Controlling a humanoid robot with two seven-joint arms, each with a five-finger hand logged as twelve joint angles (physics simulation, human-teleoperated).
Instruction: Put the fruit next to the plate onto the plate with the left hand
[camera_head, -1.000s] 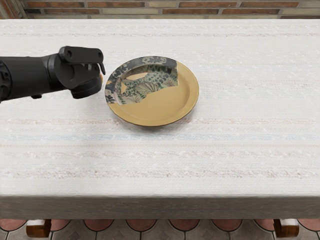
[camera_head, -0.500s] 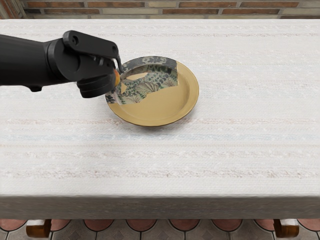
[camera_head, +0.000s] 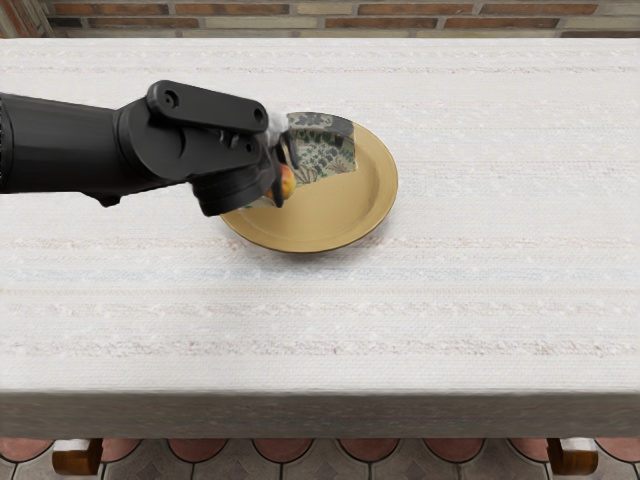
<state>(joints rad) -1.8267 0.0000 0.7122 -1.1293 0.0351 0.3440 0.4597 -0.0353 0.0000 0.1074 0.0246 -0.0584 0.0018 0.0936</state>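
Reaching in from the left, the black five-finger left hand (camera_head: 235, 165) is gripping a small round orange-red fruit (camera_head: 286, 184), which is peeking out at the hand's right edge. Just beneath the hand, a round mustard-yellow plate with a dark leafy pattern (camera_head: 350, 200) is lying on the white textured tablecloth (camera_head: 450, 300).
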